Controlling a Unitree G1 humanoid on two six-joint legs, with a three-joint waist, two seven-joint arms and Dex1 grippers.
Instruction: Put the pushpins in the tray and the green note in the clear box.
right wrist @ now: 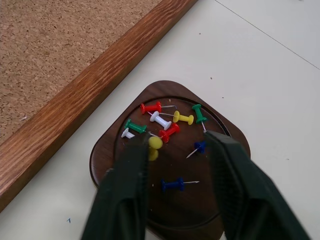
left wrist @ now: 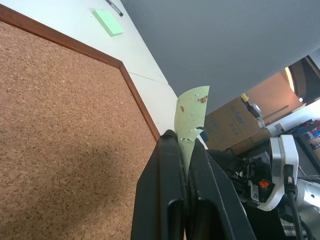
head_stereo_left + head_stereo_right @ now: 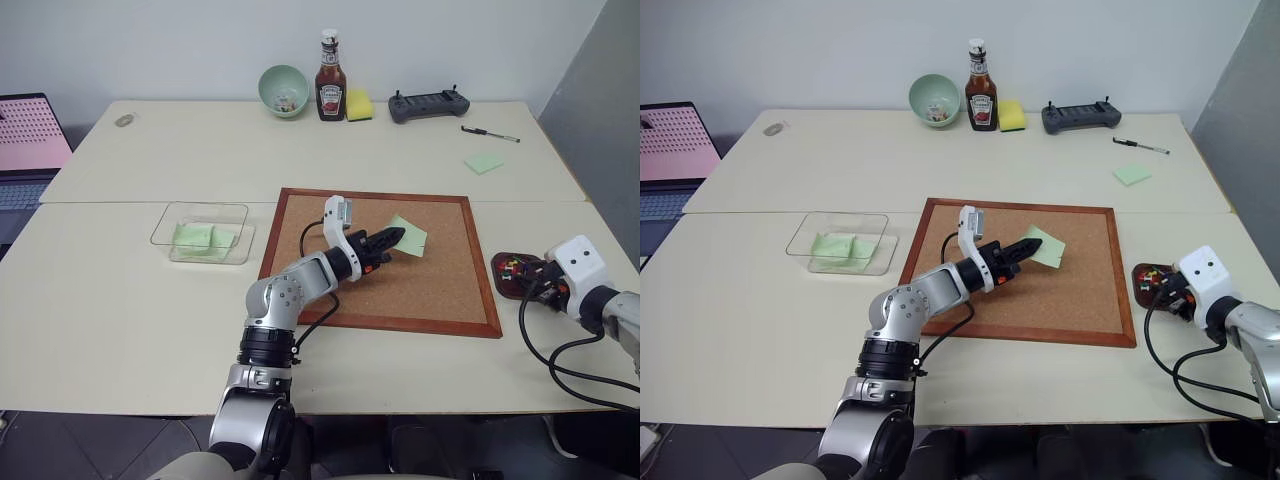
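Right wrist view: right gripper (image 1: 172, 150) fingers parted, holding nothing, over the tray (image 1: 107, 155). Ten pushpins (image 1: 169, 132) lie in it: two red, two green, two white, two yellow, two blue. Left gripper (image 3: 392, 240) is clamped on the note (image 3: 410, 234), pale green, pinholed, lifted above the corkboard (image 3: 440, 290). Clear box (image 3: 165, 230) sits left, holding two green papers (image 3: 203, 238).

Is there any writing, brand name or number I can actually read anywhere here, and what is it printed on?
Ketchup bottle: it has a label, too small to read.
Cardboard box behind the held green note: dark print, too blurred to read.
Black controller: no markings I can make out.
Nothing else carries legible text.
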